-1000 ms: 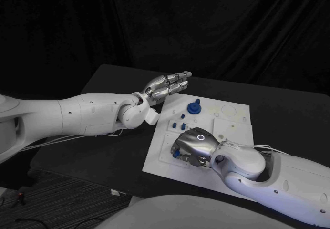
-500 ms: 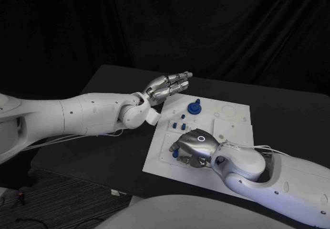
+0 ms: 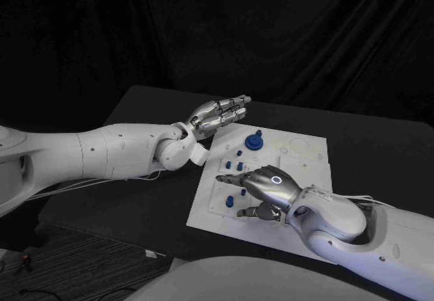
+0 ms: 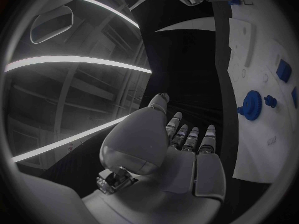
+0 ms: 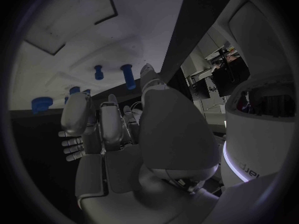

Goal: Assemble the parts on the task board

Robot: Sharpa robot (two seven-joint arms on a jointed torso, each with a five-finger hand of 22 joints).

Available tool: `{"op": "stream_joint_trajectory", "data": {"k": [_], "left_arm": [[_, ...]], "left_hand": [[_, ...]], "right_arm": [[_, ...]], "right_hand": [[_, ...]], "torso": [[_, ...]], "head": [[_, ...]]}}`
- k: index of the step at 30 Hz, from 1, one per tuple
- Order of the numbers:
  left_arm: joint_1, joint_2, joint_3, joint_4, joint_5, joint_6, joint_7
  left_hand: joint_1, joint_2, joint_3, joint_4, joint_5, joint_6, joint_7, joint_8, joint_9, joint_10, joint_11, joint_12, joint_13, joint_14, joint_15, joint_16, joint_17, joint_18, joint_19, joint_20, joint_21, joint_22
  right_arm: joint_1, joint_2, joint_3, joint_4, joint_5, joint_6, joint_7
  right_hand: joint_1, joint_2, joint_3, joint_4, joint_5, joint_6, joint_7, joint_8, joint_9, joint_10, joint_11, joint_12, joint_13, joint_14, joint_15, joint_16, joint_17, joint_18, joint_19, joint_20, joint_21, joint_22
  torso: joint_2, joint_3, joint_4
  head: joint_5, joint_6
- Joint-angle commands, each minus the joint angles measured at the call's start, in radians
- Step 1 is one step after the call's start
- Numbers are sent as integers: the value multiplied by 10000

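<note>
Our right robot hand [image 3: 269, 188] hovers over the task board [image 3: 307, 149] mid-worktop [image 3: 135, 207], fingers spread, holding nothing; the left robot hand [image 3: 220, 113] waits beside the board's far corner, fingers together, empty. We judge a careless descent could knock the small blue pegs [image 3: 229, 200] askew. We count one blue gear [image 3: 256, 142] and roughly five pegs.

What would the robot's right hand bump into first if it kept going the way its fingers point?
Probably the small blue parts standing on the task board, just beyond the right hand; how high the fingertips pass above them is unclear.
</note>
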Motion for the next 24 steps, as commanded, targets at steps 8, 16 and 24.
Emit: {"op": "stream_joint_trajectory", "data": {"k": [8,16,24], "left_arm": [[-114,-88,10,-22,6,71,282],[-233,-112,9,-45,6,-95,497],[-409,-74,9,-76,6,-206,621]], "left_hand": [[-992,296,-568,1557,-881,196,-29,61,18,41,58,175,24,-4,75,-36,-15,106,20,80,7,16],[-2002,447,-1196,1537,-2530,239,-59,55,17,58,37,259,29,-4,26,-36,-15,106,14,28,1,-30],[-1532,445,-1101,1514,-1919,19,-218,10,-7,21,-77,210,18,-4,-98,-36,-15,103,-29,-67,-28,-124]], "right_arm": [[1198,-2468,28,1396,3072,-3194,756],[1456,-4040,-82,1298,5029,-1717,511],[1126,-4598,-104,983,6341,556,-884]], "right_hand": [[149,1655,811,-576,901,3122,729,538,348,1408,-171,1681,371,18,122,189,34,60,42,133,173,1524],[-157,1840,729,-534,784,4850,1031,1004,671,3472,-1061,4565,1902,264,-633,253,93,-74,434,-529,777,1702],[-1716,2071,69,-140,750,5213,804,1034,1122,4941,-1356,9719,7717,399,-899,112,-111,-77,527,-794,695,1690]], "torso": [[-139,-17,-133],[-349,-39,-279],[-584,11,-325]], "head": [[-159,-2],[-256,-2],[-543,-2]]}}
